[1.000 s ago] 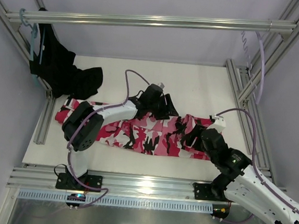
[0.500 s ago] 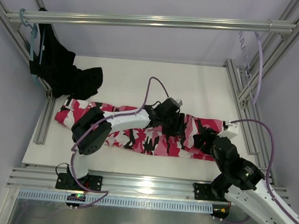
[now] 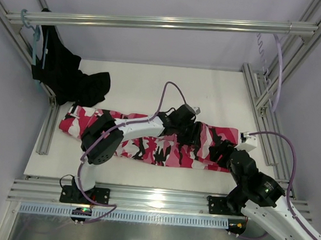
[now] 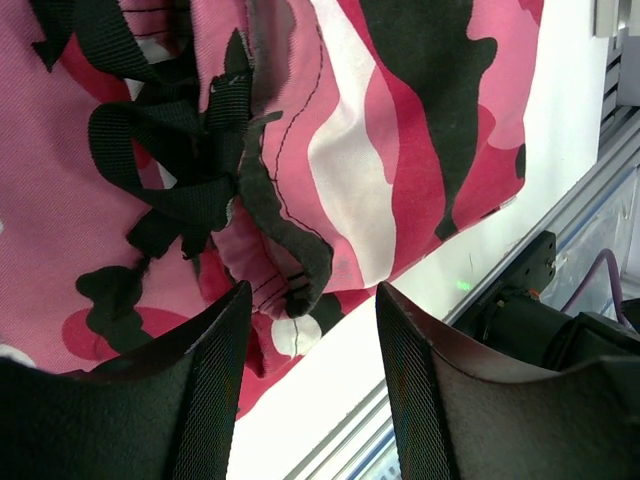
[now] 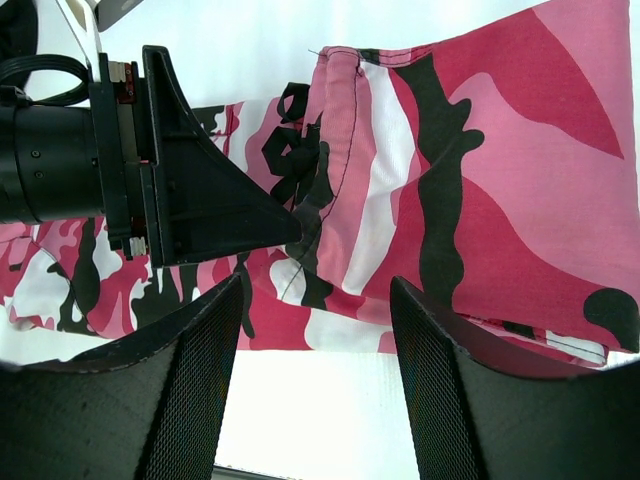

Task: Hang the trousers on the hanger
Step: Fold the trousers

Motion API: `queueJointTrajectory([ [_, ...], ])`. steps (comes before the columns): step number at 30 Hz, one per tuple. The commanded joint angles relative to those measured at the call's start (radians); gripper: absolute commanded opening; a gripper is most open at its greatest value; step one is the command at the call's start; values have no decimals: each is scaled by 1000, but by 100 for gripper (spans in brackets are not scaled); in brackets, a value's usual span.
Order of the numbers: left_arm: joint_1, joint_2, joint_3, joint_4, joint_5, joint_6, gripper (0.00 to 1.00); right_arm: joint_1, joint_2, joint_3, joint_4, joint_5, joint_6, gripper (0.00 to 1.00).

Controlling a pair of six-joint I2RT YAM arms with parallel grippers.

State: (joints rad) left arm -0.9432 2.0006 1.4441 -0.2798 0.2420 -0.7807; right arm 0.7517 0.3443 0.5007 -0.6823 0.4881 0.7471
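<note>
White tabletop [image 3: 208, 90] carries the pink, crimson, white and black camouflage fabric trousers [image 3: 147, 147], lying flat across its middle. Left gripper [image 4: 310, 300] hangs over the black drawstring [image 4: 170, 150], jaws parted, holding nothing. Right gripper [image 5: 315, 285] is likewise parted and empty over the trousers' right end. Thin pale lilac hose hangs on the right frame, well apart.

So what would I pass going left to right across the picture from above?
Teal hanger → black garment → left gripper → right gripper → pale hose. The trousers stretch across the middle, so they get no single place.
</note>
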Motion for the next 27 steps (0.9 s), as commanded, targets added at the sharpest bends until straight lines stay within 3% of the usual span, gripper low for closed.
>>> queueJointTrajectory([
  [1, -9, 13, 41, 51, 42, 20, 53, 6, -1, -2, 13, 18, -8, 63],
  [8, -26, 36, 44, 54, 52, 29, 52, 5, -1, -7, 13, 18, -2, 63],
  [17, -37, -9, -6, 34, 50, 40, 39, 6, -5, -8, 16, 20, -2, 63],
  [27, -39, -71, -122, 65, 26, 15, 4, 6, 7, -16, 30, 21, -3, 63],
])
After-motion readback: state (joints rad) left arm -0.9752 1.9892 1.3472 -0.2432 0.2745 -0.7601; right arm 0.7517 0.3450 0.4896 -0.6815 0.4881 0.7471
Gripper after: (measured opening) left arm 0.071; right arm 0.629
